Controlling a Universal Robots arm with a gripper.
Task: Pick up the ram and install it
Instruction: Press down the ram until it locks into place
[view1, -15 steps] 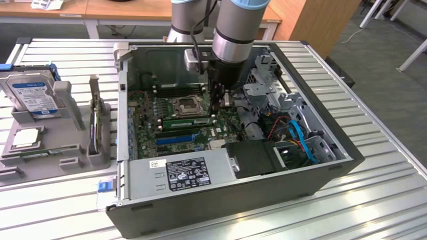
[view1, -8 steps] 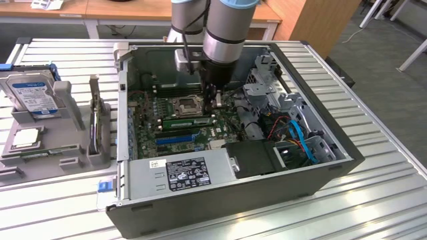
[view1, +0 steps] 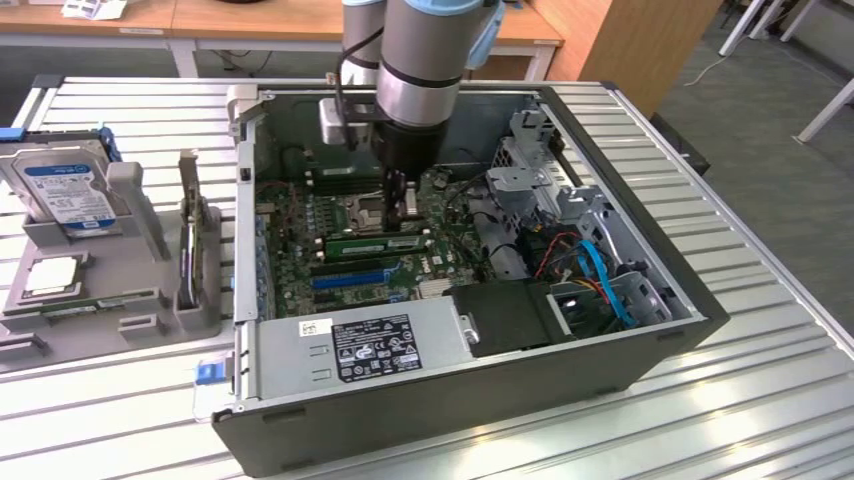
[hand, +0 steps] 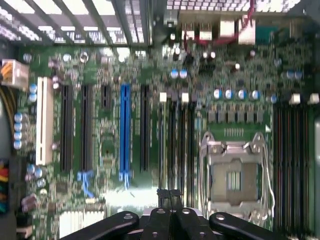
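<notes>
Ram (view1: 379, 243) is sitting edge-down in a mobo (view1: 350, 218) slot inside the PC case (view1: 441, 400), already seated by the look. Gripper (view1: 398, 205) is hovering just above it, fingers (hand: 170, 200) clenched, holding nothing, prob. for pressing.

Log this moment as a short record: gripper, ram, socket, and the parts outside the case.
gripper: lowered into the open computer case, fingers shut
ram: green stick standing on edge on the motherboard, right by the fingertips; contact unclear
processor socket: empty
outside the case: hard drive and processor chip in the gray holder, at the exterior view's left
</notes>
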